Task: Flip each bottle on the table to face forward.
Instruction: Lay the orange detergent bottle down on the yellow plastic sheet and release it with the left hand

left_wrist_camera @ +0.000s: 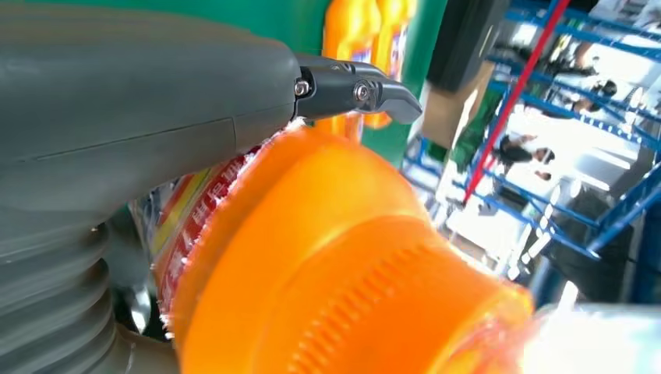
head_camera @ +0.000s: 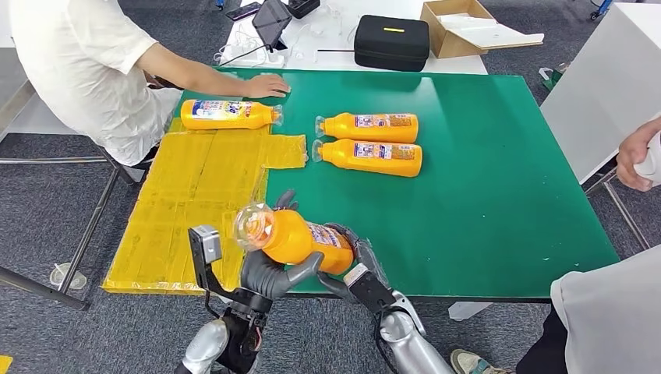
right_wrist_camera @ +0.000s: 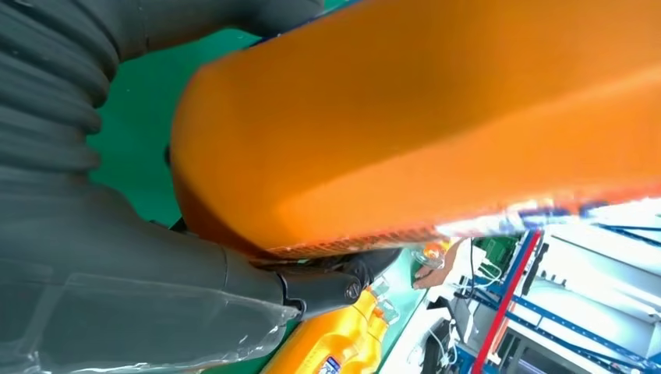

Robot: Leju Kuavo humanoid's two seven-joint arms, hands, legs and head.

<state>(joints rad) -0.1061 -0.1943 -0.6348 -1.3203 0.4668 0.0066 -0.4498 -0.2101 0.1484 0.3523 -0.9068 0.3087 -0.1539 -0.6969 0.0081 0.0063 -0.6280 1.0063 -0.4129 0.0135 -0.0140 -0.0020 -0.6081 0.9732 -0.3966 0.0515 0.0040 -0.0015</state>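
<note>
An orange bottle [head_camera: 300,238] with a clear cap is lifted above the near edge of the green table [head_camera: 483,202], its cap pointing left and its label showing on top. My left hand [head_camera: 269,273] grips it near the neck, seen close in the left wrist view as orange bottle [left_wrist_camera: 327,265] under the left hand [left_wrist_camera: 140,117]. My right hand [head_camera: 355,261] holds the base end; in the right wrist view the bottle [right_wrist_camera: 436,117] rests on the right hand [right_wrist_camera: 156,288]. Three more orange bottles lie flat on the table: one at far left [head_camera: 228,114], two side by side [head_camera: 369,126] [head_camera: 369,157].
A person seated at the far left rests a hand [head_camera: 266,86] on the table. Another person's hand [head_camera: 635,154] shows at the right edge. Yellow sheeting [head_camera: 195,202] covers the table's left part. A black case [head_camera: 391,42] and cardboard box [head_camera: 460,27] lie beyond.
</note>
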